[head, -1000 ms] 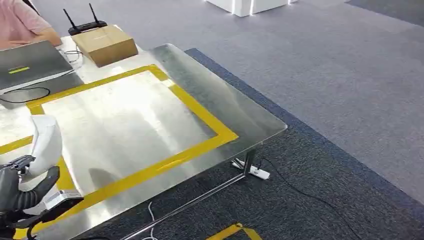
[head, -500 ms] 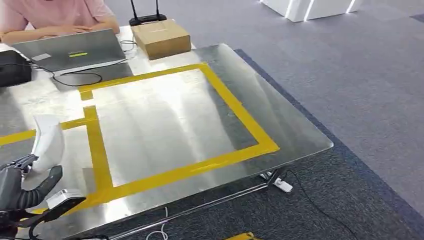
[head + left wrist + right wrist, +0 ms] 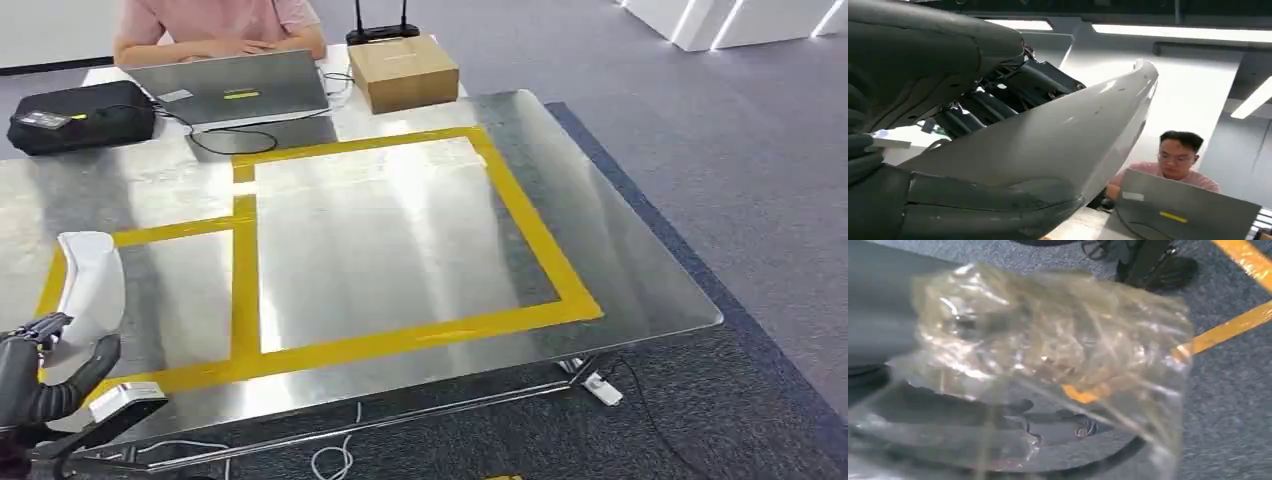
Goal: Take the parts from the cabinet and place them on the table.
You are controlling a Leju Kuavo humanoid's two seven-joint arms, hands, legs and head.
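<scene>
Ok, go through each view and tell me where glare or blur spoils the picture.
Head view: sharp, but bright glare washes the steel table inside the yellow tape. Left wrist view: backlit by ceiling lights, the white part in shade, the hand dark. Right wrist view: the clear bag is blurred and glinting.

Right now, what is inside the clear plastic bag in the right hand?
The clear plastic bag is crumpled and blurred; something pale shows through it, but what it is cannot be told. The bag covers the right hand's fingers.
</scene>
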